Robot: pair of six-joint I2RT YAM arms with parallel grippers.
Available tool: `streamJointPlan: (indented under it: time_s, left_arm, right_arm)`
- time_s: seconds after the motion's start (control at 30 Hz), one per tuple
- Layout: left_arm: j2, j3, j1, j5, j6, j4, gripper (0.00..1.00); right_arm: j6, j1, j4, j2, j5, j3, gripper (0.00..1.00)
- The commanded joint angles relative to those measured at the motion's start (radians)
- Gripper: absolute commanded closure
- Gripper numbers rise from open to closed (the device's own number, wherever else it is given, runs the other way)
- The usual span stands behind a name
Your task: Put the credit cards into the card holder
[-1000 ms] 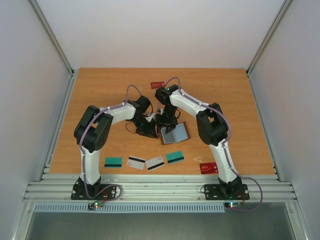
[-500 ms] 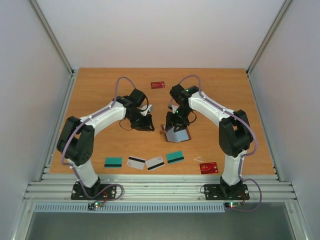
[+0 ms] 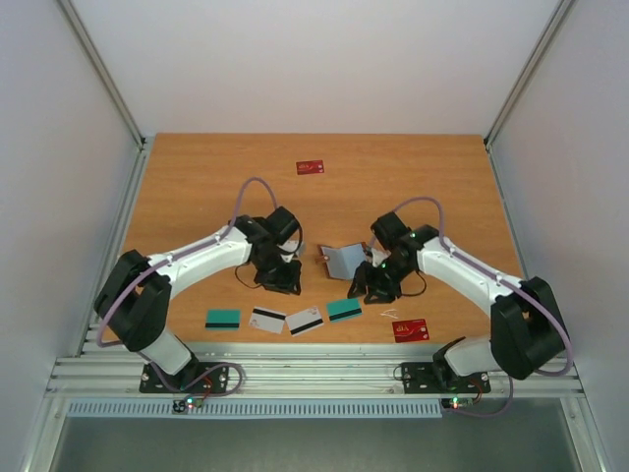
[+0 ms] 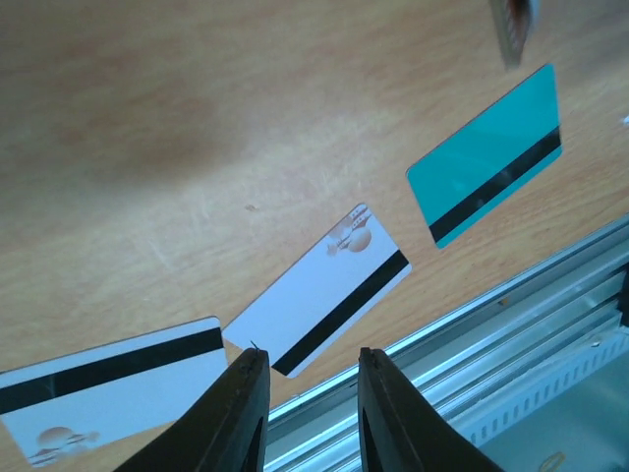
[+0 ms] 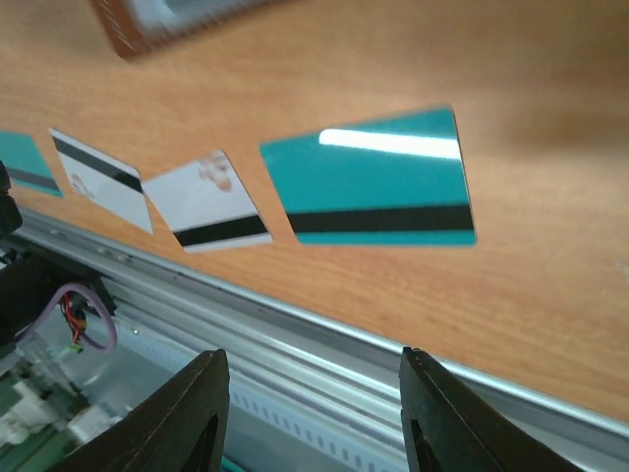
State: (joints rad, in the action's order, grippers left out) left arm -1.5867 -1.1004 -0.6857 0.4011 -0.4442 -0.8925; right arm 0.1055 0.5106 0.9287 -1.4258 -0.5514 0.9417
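White walls (image 3: pixel 314 59) box in an orange-brown wooden bench (image 3: pixel 197 187), with a grooved metal rail (image 3: pixel 314 372) running along its near edge where both arms are bolted. Close to the middle of the bench lies the card holder (image 3: pixel 344 259), a small brown leather piece lying open so that its grey-blue lining faces up.

Six credit cards lie flat on the wood, all outside the holder. Four form a row close to the near edge: the left teal card (image 3: pixel 222 319), the left white card (image 3: pixel 266 320), the right white card (image 3: pixel 305 321) and the right teal card (image 3: pixel 344 310). Each carries a black stripe along one long side. The two white ones sit skewed and corner to corner, so close that I cannot tell whether they touch. The near red card (image 3: pixel 410 329), with white print, lies to the right of the row, and the far red card (image 3: pixel 311 167) sits alone well toward the far side.

The left pincer (image 3: pixel 280 284) hangs just beyond the white cards and to the left of the holder. Its fingers stand a little apart with nothing between them, so it is released. The right pincer (image 3: pixel 360 291) hangs between the holder and the right teal card, just on the near side of the holder. Its jaws are spread wide and grasp nothing.
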Motion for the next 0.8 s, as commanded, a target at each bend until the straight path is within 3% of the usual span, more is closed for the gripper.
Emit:
streamJointPlan:
  time_s: [0.0, 0.53, 0.77]
  left_arm:
    - [-0.054, 0.022, -0.044, -0.017, -0.051, 0.041, 0.73]
    - [-0.247, 0.069, -0.111, 0.057, 0.021, 0.150, 0.71]
    - [-0.244, 0.128, -0.163, 0.080, -0.094, 0.216, 0.72]
  right_arm:
    - [0.134, 0.012, -0.139, 0.091, -0.095, -0.137, 0.50]
    - [0.286, 0.079, -0.167, 0.328, -0.059, -0.358, 0.50]
    - [0.452, 0.169, -0.210, 0.404, 0.010, -0.415, 0.48]
